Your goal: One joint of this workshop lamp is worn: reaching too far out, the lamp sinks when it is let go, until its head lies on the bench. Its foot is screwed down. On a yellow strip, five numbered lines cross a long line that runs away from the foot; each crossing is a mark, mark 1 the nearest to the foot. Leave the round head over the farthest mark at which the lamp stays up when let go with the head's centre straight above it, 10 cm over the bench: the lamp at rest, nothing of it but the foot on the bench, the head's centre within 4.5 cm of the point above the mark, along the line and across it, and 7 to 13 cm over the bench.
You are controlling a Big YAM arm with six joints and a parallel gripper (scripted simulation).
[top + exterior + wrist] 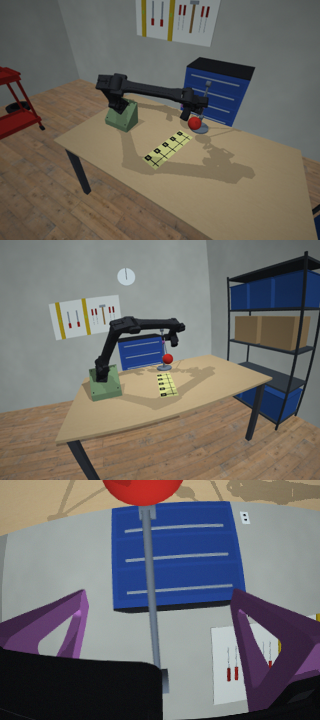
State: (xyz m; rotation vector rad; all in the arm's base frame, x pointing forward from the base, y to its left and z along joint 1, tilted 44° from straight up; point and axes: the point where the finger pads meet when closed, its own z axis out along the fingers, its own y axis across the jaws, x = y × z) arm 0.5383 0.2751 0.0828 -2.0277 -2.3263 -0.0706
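Note:
The lamp's red round head [194, 123] [167, 358] hangs a little above the bench, beside its grey round foot [204, 129] [164, 368]. Thin grey rods [206, 91] [162, 336] [152, 587] rise from the foot and fold back down to the head. The yellow strip [168, 149] [167, 384] with numbered lines lies in front of the foot; the head is at the foot end, short of the strip. My gripper [200, 111] [165, 342] [159, 597] is open, its purple fingers on either side of the lower rod, above the head, not closed on it.
The arm's green base block [124, 117] [105, 387] stands at the bench's left. A blue drawer cabinet [219, 87] [139, 351] [176, 554] stands behind the lamp. A red cart [12, 103] is at the far left, and a shelf rack [271, 330] is at the right.

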